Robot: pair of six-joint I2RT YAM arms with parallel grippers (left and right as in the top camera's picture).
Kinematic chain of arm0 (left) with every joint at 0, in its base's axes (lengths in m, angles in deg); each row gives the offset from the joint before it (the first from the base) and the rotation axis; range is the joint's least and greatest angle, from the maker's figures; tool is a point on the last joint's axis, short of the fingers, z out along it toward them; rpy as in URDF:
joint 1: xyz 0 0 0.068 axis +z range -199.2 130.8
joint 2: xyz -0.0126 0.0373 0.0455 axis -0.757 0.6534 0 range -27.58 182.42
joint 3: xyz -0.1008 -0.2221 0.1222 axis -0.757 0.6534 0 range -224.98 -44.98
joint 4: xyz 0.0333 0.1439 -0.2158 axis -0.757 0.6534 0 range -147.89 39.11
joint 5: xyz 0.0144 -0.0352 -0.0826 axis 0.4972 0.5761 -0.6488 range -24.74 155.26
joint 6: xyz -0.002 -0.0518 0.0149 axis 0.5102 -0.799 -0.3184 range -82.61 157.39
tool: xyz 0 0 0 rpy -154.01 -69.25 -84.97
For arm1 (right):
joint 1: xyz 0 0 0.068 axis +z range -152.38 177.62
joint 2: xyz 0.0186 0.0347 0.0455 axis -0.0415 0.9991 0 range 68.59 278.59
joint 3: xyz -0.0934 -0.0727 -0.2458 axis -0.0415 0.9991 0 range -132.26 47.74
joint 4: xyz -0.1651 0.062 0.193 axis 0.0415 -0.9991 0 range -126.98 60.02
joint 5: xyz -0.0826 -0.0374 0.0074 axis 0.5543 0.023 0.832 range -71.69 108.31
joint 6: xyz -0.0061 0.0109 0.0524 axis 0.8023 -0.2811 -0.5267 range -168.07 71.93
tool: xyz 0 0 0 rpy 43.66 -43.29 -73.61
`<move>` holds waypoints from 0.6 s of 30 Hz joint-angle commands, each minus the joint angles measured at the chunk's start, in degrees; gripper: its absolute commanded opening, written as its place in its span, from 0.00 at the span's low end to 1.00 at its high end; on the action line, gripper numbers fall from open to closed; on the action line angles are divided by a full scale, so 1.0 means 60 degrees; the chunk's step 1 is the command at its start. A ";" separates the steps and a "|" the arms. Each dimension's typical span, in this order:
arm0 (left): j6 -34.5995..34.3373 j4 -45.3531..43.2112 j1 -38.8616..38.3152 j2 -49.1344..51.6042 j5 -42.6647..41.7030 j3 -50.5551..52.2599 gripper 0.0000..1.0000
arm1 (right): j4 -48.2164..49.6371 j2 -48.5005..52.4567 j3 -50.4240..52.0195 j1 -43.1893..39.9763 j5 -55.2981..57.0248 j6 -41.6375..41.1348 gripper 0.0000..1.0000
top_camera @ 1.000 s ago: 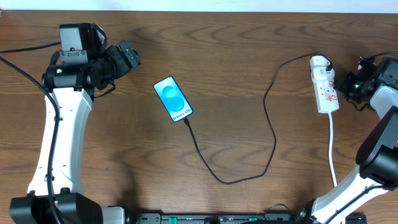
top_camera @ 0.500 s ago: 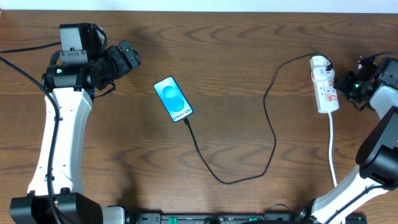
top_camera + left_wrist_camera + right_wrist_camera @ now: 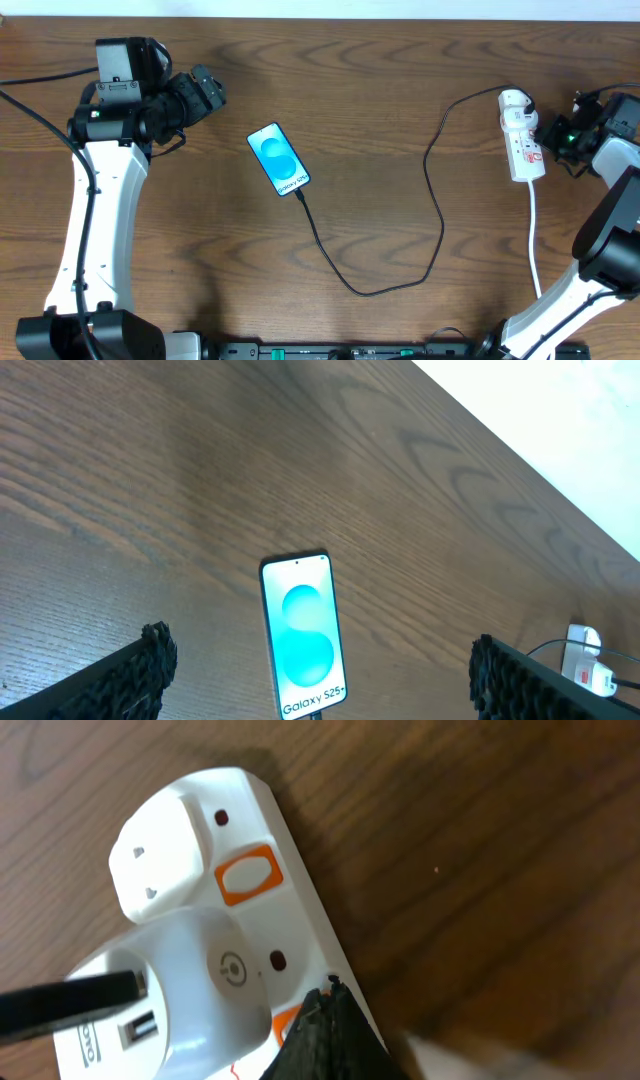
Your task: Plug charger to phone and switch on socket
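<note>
Table (image 3: 380, 80): dark brown woodgrain, filled the overhead frame. Phone (image 3: 279, 160) lay flat left of centre, screen up and lit blue, tilted so its lower end pointed toward lower right. Charger (image 3: 442, 228) met that lower end, looped down toward bottom centre, then climbed the right half to its white plug head (image 3: 513, 100), seated at the top end of the socket (image 3: 524, 148). Socket lay flat at upper right, long axis roughly vertical in frame. Its white cord (image 3: 532, 240) trailed down toward the bottom right. Phone and socket sat well apart.
</note>
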 commanded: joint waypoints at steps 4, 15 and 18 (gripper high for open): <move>0.0091 0.0004 -0.0015 0.0036 0.0095 0.0080 0.95 | 0.0029 0.0415 -0.0015 0.0160 -0.0703 -0.0091 0.01; 0.0091 0.0004 -0.0015 0.0036 0.0095 0.0080 0.95 | -0.0441 0.0415 -0.0015 0.0178 -0.1118 -0.0022 0.01; 0.0091 0.0004 -0.0015 0.0036 0.0098 0.0080 0.95 | -0.0616 0.0415 -0.0015 0.0186 -0.1122 -0.0025 0.01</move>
